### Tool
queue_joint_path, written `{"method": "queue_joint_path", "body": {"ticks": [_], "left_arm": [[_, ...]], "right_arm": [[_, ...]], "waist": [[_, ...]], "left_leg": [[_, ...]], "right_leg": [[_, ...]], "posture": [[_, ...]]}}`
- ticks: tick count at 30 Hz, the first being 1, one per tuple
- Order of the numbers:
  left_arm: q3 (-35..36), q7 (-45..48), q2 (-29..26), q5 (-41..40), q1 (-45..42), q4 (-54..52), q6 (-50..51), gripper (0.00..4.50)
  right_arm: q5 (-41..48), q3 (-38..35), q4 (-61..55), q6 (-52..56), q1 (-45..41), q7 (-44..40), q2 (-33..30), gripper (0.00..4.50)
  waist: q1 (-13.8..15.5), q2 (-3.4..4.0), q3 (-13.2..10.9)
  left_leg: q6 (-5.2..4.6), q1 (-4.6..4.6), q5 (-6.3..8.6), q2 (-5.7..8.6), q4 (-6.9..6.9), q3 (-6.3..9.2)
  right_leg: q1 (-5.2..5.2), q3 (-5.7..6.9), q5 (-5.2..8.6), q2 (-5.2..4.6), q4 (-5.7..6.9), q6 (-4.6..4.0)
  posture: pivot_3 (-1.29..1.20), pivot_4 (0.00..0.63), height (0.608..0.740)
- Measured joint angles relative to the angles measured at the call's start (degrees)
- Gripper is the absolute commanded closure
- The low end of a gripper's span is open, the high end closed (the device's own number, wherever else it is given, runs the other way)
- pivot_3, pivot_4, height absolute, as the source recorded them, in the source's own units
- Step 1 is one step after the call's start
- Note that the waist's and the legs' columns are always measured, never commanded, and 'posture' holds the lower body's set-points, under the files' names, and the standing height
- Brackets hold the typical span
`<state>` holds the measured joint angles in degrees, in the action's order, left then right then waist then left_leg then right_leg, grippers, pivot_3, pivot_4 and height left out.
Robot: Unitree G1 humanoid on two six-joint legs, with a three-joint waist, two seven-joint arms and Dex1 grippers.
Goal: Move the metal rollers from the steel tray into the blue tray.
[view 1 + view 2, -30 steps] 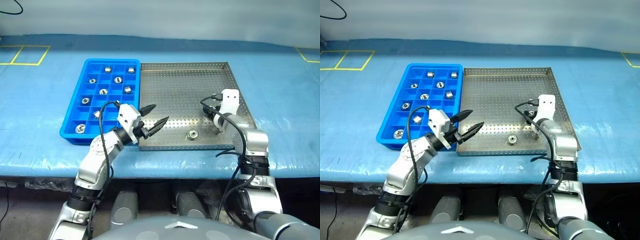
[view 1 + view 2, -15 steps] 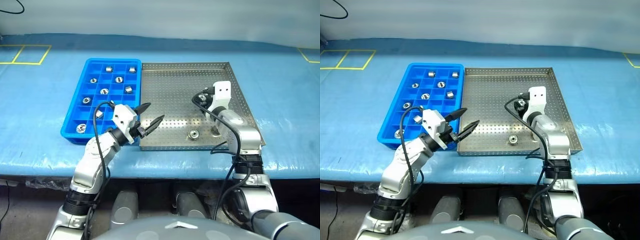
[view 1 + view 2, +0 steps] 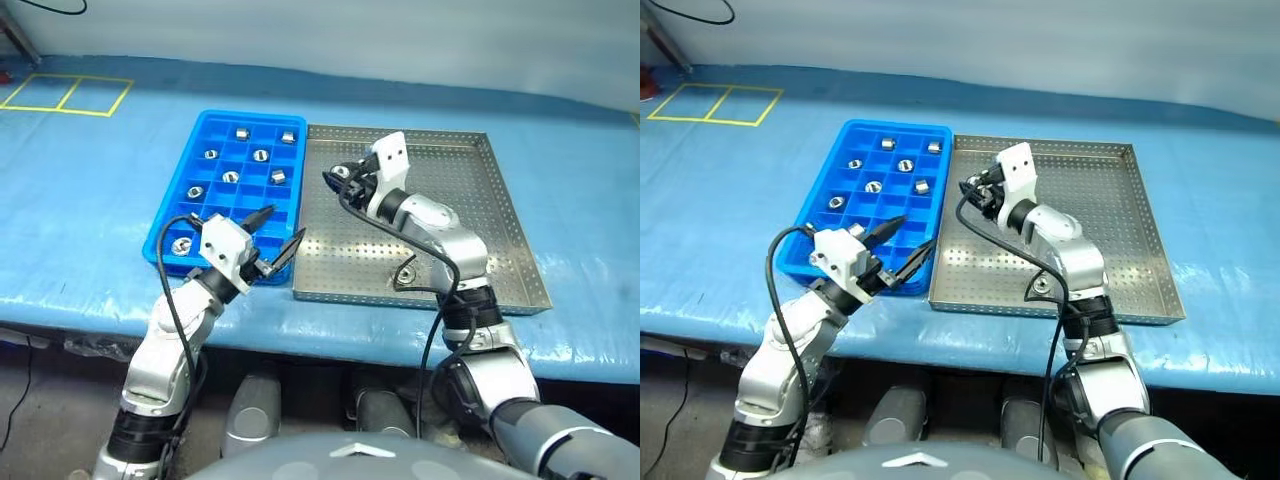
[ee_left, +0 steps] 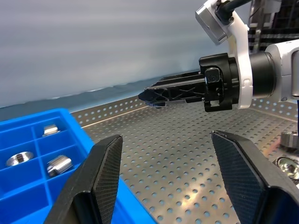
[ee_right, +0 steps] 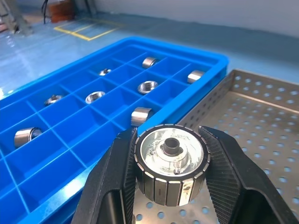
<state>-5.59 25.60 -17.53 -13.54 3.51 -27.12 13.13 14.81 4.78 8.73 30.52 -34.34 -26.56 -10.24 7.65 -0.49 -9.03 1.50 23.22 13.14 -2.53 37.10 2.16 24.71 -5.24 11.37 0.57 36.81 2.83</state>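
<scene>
Silver roller (image 5: 172, 170) between right jaws

1. Long table (image 3: 90, 200) under a wrinkled blue cover, shiny in places from the light.
2. Yellow tape lines (image 3: 70, 95) in squares at the far left of the cover.
3. Plain pale wall (image 3: 350, 40) behind.
4. Black cable (image 3: 50, 8) at the top left corner.
5. Dark floor (image 3: 50, 400) below the front edge.

no readable text, labels or numbers (trays and rollers unmarked)
</scene>
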Motion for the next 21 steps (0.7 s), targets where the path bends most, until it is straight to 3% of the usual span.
{"method": "queue_joint_path", "body": {"ticks": [13,21], "left_arm": [[0.06,-2.37,-0.64,2.31,3.76,-2.21,0.42,1.15],[-0.7,-2.8,-0.65,3.59,3.66,-2.21,0.61,1.15]], "right_arm": [[-3.58,4.59,9.14,-4.12,-4.53,-2.46,5.0,2.79],[-8.89,4.42,18.33,-7.9,-8.43,5.53,8.74,2.79]], "waist": [[7.86,0.0,-0.01],[12.76,0.0,-0.01]], "left_leg": [[0.07,0.6,0.0,-0.03,-0.09,-0.14],[0.32,0.62,0.04,-0.05,-0.04,-0.27]], "right_leg": [[0.77,-0.01,0.0,0.02,0.04,0.01],[0.85,-0.01,0.01,0.0,0.0,0.01]], "posture": [[0.57,0.15,0.74],[0.57,0.15,0.74]]}}
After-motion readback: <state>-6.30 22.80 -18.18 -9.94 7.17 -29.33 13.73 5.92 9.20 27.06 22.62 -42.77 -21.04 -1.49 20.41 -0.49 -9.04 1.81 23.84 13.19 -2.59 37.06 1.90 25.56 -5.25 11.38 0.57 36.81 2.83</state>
